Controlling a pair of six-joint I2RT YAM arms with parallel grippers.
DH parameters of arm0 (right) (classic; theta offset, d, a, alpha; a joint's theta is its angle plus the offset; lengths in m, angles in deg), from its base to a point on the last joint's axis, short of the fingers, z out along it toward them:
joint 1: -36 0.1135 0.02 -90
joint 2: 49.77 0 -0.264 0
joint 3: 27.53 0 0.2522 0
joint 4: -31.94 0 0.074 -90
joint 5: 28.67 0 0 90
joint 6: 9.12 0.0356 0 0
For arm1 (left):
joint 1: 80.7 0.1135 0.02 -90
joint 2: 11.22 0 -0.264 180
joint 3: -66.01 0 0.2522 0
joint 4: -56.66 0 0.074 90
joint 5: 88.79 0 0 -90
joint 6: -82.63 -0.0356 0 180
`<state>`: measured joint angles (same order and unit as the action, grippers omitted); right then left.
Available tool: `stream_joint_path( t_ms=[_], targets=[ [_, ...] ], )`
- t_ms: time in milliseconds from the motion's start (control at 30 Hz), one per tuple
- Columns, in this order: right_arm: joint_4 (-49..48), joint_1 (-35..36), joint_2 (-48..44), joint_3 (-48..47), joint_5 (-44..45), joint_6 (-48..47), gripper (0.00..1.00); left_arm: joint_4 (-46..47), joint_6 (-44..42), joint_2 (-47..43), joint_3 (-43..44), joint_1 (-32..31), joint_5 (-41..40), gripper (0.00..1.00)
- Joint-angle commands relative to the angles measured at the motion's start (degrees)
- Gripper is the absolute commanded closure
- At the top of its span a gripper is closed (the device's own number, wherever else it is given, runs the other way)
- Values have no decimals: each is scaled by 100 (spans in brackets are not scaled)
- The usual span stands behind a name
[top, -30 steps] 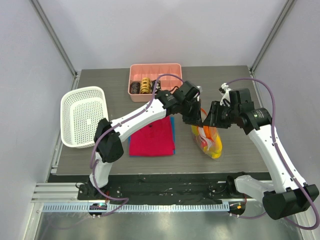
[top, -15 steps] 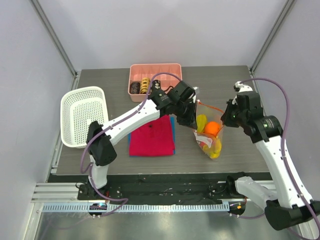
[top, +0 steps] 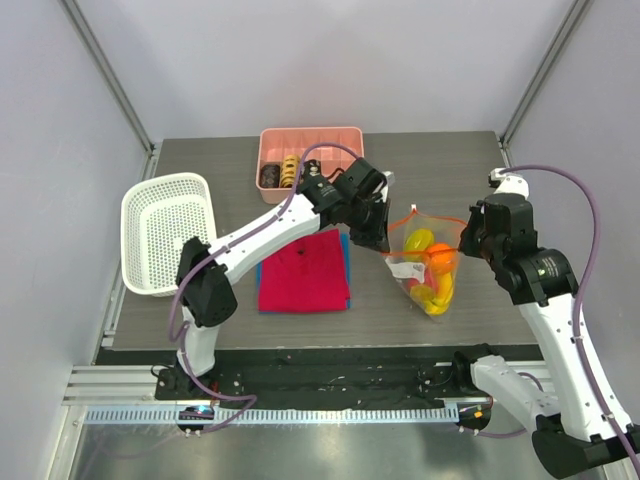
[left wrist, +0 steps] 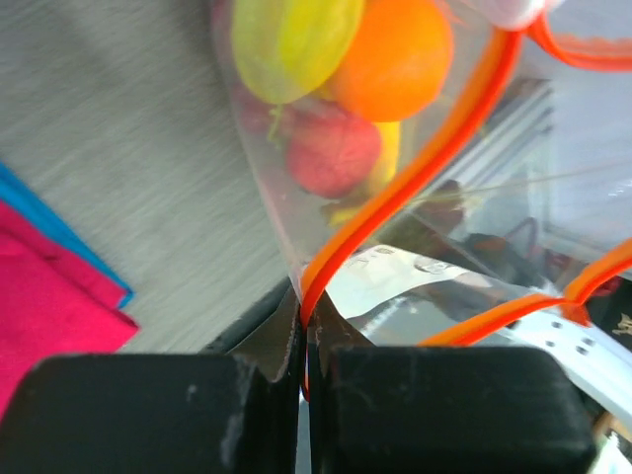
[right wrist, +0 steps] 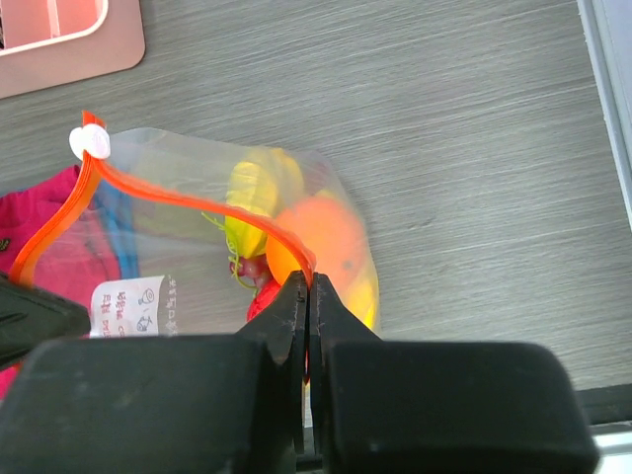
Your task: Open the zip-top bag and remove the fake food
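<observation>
The clear zip-top bag (top: 408, 268) hangs stretched between my two grippers above the table's right half. My left gripper (top: 386, 244) is shut on the left end of its orange zip strip (left wrist: 415, 178). On the strip's right side, my right gripper (top: 463, 241) is also shut. The left wrist view shows the strip pinched between the jaws of the left gripper (left wrist: 304, 318). The right gripper (right wrist: 311, 284) pinches it the same way. Inside lie the fake food pieces: an orange ball (right wrist: 318, 240), a yellow-green fruit (left wrist: 292, 35) and a red fruit (left wrist: 332, 154). The white slider (right wrist: 91, 144) sits at one end of the strip.
A folded red shirt (top: 303, 275) lies on a blue cloth left of the bag. The pink tray (top: 310, 137) with ring-shaped pieces stands at the back. A white basket (top: 165, 235) rests at the table's left edge.
My right gripper has shut on the bag's strip and drawn back to the right. The bag's mouth has spread wide between both grippers, and the bag has lifted.
</observation>
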<state>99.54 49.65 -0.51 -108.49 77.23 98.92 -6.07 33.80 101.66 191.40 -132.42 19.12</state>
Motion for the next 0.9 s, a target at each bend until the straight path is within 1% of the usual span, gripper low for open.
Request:
stream_joint_path(
  t_ms=[0, 33, 67, 133, 167, 233, 267, 300, 333, 367, 400, 467, 500, 567, 633, 733, 800, 833, 867],
  targets=[
    [-691, -11, -74, 75, -173, -282, 99, -192, -539, -135, -81, 101, -341, 94],
    [-796, -3, -65, 119, -384, -319, 99, -183, -583, -196, -46, 119, -167, 87],
    [-831, -11, -65, 145, -734, -328, 99, -131, -601, -231, -2, 119, -17, 73],
    [-832, -11, -30, 224, -956, -232, 99, -52, -409, -293, 296, 128, 421, 61],
    [-806, -11, -21, 242, -1140, -153, 99, 192, -260, -380, 393, 128, 598, 55],
    [-840, -11, -21, 347, -1334, 92, 99, 763, 170, -521, 438, 128, 1002, 50],
    [-858, -3, -21, 374, -1387, 164, 99, 1584, 677, -678, 369, 119, 1300, 50],
    [-858, -3, -21, 392, -1449, 225, 99, 2036, 1013, -749, 46, 101, 1372, 50],
    [-867, -11, -12, 400, -1441, 287, 99, 2467, 1294, -793, -140, 75, 1425, 53],
    [-858, -11, 5, 383, -1441, 375, 99, 2898, 1750, -803, -290, 66, 1495, 66],
    [-858, -11, 23, 366, -1458, 419, 98, 3346, 1850, -672, -413, 49, 1539, 73],
    [-849, -3, 66, 287, -1476, 542, 99, 3324, 1895, -417, -362, -39, 1566, 80],
    [-832, -11, 84, 234, -1485, 595, 99, 3080, 1886, -242, -396, -57, 1436, 82],
    [-797, -11, 145, 93, -1520, 674, 99, 3051, 1904, -188, -589, -66, 1312, 87],
    [-744, -3, 181, -3, -1511, 762, 99, 3166, 1677, -301, -818, -101, 865, 87],
    [-735, -11, 190, -30, -1520, 937, 99, 2789, 1237, -258, -784, -127, 40, 87],
    [-718, -3, 233, -21, -1520, 1095, 99, 2779, 1131, -179, -792, -136, -103, 87],
    [-735, -11, 251, -21, -1703, 1218, 99, 2814, 1104, -144, -827, -145, -217, 85],
    [-735, -11, 277, -21, -1774, 1324, 99, 2979, 1069, -91, -888, -162, -253, 77]
  ],
)
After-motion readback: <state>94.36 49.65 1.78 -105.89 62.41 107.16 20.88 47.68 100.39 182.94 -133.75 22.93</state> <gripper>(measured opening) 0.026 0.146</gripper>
